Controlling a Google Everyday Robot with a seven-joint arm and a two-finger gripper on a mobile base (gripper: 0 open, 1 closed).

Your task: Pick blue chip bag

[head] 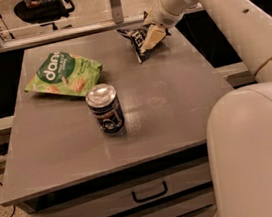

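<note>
The blue chip bag (135, 40) is a small dark navy foil bag with white lettering. It stands tilted on the grey table (175, 100) near the far edge, right of centre. My gripper (154, 35) comes down from the upper right and sits against the bag's right side, partly covering it. The bag's lower tip touches the table top.
A larger light-green snack bag (63, 74) lies at the far left of the table. A blue drink can (105, 109) stands upright near the middle. Drawers with a handle (150, 193) are below the front edge. My white arm and base (256, 154) fill the right side.
</note>
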